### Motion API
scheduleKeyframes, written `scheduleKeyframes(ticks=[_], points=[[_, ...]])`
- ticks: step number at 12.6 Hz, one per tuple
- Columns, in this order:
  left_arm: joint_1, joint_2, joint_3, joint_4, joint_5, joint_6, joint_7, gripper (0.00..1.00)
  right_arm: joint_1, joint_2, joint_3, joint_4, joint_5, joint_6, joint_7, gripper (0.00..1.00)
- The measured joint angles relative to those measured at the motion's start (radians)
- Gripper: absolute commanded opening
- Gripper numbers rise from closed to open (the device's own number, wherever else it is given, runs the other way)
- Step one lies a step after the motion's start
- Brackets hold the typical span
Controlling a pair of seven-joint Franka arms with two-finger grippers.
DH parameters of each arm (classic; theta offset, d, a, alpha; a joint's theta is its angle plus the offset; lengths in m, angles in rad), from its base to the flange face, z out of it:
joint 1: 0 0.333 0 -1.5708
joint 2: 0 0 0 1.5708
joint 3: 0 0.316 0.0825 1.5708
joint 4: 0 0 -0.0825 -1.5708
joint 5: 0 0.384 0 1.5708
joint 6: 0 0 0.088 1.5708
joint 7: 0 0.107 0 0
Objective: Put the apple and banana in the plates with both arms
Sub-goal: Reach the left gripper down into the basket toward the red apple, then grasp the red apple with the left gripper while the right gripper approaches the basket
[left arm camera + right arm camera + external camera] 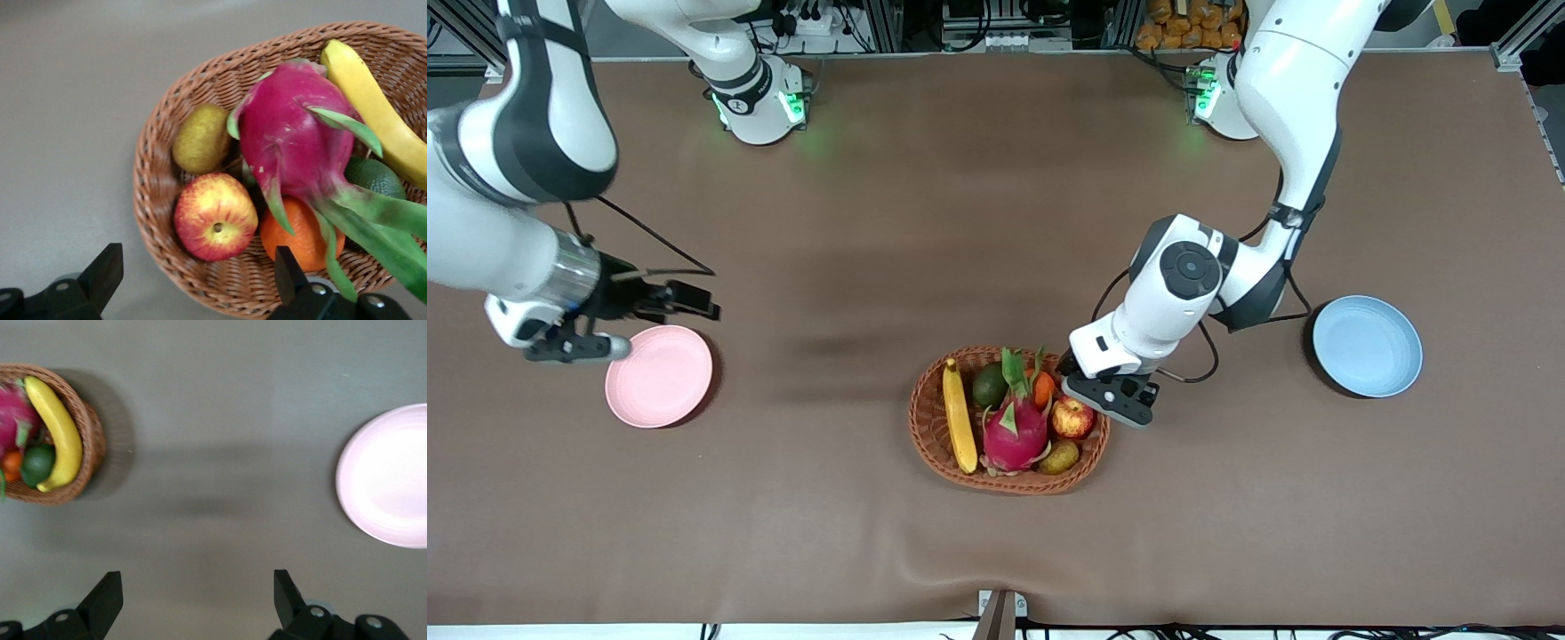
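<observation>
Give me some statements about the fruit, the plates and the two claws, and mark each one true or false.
1. The apple lies in the wicker basket. True.
2. The banana lies on the pink plate. False: it is in the basket; the plate holds nothing.
3. The left claw is open above the basket's edge, beside the apple. True.
4. The blue plate holds the orange fruit. False: it is in the basket.
5. The right claw grips the banana. False: it is open, holding nothing, beside the pink plate.

No text, label, brand, number or sign can be read anywhere in these views, on either arm or on the table.
</observation>
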Motion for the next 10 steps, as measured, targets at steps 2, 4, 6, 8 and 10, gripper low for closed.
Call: scheduleKeyframes(ticks=[2,4,6,8,10], points=[[-0.004,0.023,0.001,-0.001,0.03,0.036,0.002,1.0,0.043,0.042,0.002,0.002,0.018,0.069,0.0,1.0],[-0.003,0.046,0.003,-0.001,0.071,0.066,0.002,1.0,0.087,0.054,0.004,0.007,0.022,0.101,0.001,1.0],[-0.004,0.062,0.003,-0.001,0.086,0.097,0.002,1.0,0.11,0.055,0.004,0.009,0.023,0.125,0.003,1.0],[-0.009,0.074,0.002,-0.001,0.093,0.12,0.003,1.0,0.123,0.06,0.004,0.01,0.024,0.158,0.002,1.0],[-0.014,0.085,0.002,-0.001,0.11,0.137,0.004,1.0,0.16,0.073,0.005,0.01,0.025,0.221,0.002,1.0]])
